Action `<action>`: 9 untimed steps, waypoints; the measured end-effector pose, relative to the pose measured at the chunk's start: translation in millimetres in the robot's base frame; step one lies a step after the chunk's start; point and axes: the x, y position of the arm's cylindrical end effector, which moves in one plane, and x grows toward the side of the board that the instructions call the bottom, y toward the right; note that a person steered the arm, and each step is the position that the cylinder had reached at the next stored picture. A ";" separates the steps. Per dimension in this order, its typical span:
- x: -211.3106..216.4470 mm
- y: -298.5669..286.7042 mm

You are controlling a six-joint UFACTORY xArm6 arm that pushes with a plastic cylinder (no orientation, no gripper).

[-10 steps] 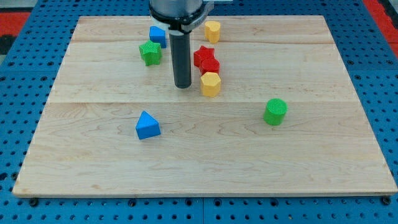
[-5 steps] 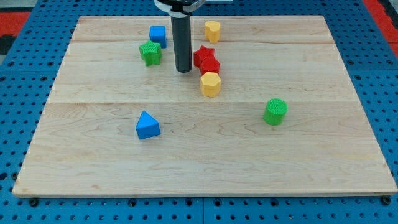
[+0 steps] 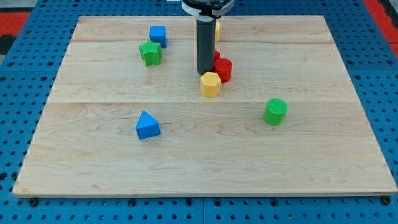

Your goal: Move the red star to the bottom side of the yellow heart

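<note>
My tip (image 3: 205, 73) stands at the top edge of a yellow pentagon-like block (image 3: 211, 84), close to it or touching. A red round block (image 3: 223, 70) sits just right of the tip, against the yellow block's top right. The red star (image 3: 216, 56) is almost wholly hidden behind the rod; only a red sliver shows on the rod's right. A second yellow block (image 3: 217, 28), probably the heart, is near the view's top, partly hidden by the rod. Its shape cannot be made out.
A blue cube (image 3: 158, 35) and a green block (image 3: 150, 53) lie at the upper left. A blue triangle (image 3: 147, 125) is at the lower left and a green cylinder (image 3: 275, 111) at the right. The wooden board (image 3: 348, 155) sits on a blue pegboard.
The rod moved level toward the view's top and then right, from left of the red blocks into them. The red star and the red round block shifted right. The lower yellow block stayed.
</note>
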 end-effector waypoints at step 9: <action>-15.3 -38.7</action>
